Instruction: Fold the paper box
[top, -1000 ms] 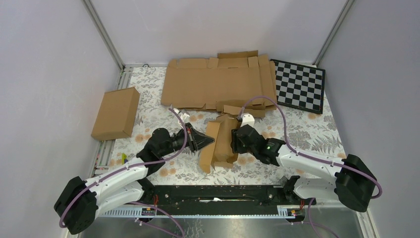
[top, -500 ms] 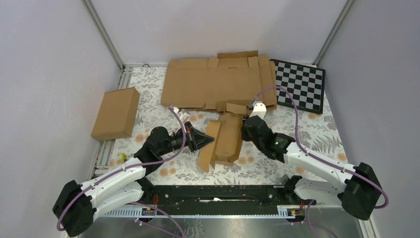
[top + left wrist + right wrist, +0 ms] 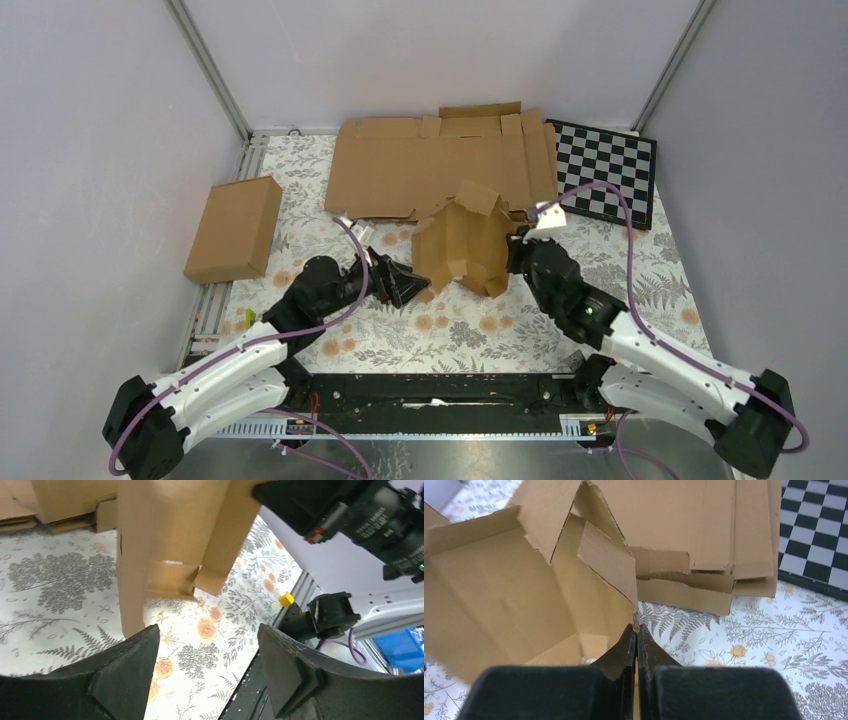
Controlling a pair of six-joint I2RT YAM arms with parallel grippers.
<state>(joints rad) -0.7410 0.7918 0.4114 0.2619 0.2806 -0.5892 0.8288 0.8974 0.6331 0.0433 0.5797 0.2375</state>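
Cardboard stack [image 3: 420, 170] crowds box [image 3: 465, 245] rear; open mat [image 3: 470, 335] in front.

Two claws work here: one left claw [image 3: 415, 285] and one right claw [image 3: 516, 254]. One half-folded paper box [image 3: 465, 245] stands between them. One closed carton [image 3: 234, 228] lies well outside the left claw. One checkerboard [image 3: 605, 172] lies beyond the right claw. Beyond both claws is a stack of flat cardboard sheets [image 3: 430, 170], their number unclear. One worktop [image 3: 640, 270] carries everything.

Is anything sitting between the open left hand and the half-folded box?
Nothing visible. The left hand faces the box directly, with only the floral tablecloth below; the right hand is pinched on the box's edge.
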